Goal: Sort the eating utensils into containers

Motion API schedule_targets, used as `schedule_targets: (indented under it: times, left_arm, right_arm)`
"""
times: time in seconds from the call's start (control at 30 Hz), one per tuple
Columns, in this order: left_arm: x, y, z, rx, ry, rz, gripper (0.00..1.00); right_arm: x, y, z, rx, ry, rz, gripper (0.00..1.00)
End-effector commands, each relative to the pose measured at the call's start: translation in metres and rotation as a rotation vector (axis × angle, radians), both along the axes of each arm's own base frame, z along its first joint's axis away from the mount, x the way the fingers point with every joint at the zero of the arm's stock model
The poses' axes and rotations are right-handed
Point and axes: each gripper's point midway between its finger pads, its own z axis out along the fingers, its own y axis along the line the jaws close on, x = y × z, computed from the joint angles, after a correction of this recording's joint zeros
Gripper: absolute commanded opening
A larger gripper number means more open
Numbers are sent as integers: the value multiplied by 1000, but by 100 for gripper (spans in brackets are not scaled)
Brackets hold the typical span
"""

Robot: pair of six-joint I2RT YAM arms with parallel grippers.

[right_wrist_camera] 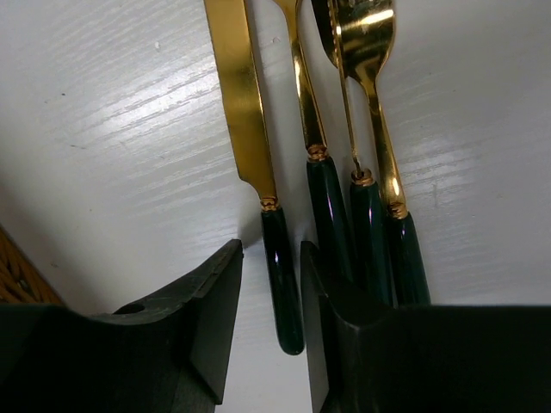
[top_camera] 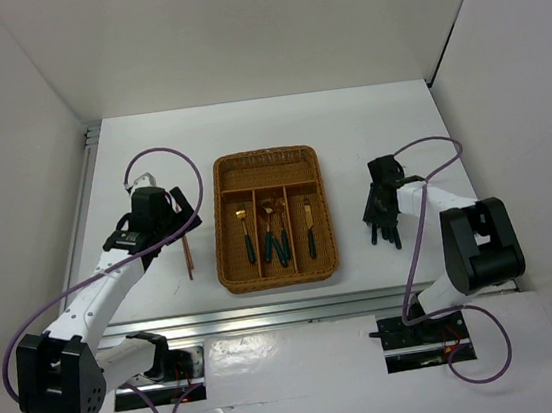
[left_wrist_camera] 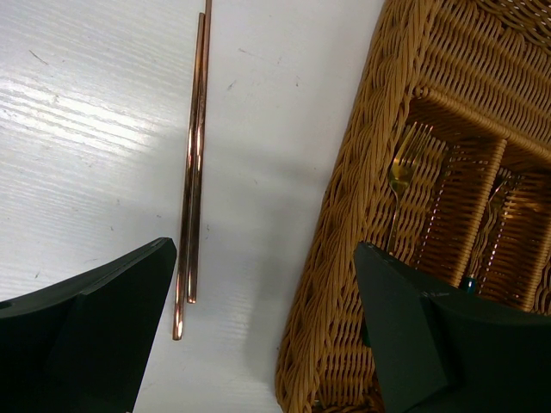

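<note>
The brown wicker tray lies mid-table with green-handled gold utensils in its three long slots. Right of it, several loose utensils lie side by side under my right gripper. In the right wrist view, the right gripper is open and straddles the dark green handle of a knife, with a gap on its left side. Three more pieces lie just right of it. Two copper chopsticks lie left of the tray wall. My left gripper hangs wide open above them, holding nothing.
A fork rests in the tray's nearest long slot. A corner of the wicker tray shows at the left edge of the right wrist view. White walls close in the table on three sides. The chopsticks lie between the left arm and the tray.
</note>
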Motion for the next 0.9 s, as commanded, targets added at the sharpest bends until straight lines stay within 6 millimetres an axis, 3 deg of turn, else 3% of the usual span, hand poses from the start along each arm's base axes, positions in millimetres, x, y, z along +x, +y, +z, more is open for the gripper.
schedule_targets:
  times: [0.0,0.37,0.53,0.6,0.67,0.73,0.83,0.87]
  left_arm:
    - [6,0,5,-5,-30,-3,100]
    - [7,1,5,2,-31,4,100]
    - [7,1,5,2,-31,4,100]
    - [7,1,5,2,-31,4,100]
    - [5,2,4,4,-22,4,100]
    - [5,2,4,4,-22,4,100]
    - [5,2,4,4,-22,4,100]
    - [5,2,4,4,-22,4,100]
  right_arm:
    - [0,1,-8,6,12,10,40]
    - [-5,12,-10,66,14,28,32]
    - [-7,10,-18,52,48,22,20]
    - [-4,11,-17,44,44,28,10]
    - [-3,13,-12,24,53,16,4]
    - [2,15,0,-9,24,19,4]
    - [12,34,35,-43,-42,68,4]
    - [15,48,51,-48,-67,110,4]
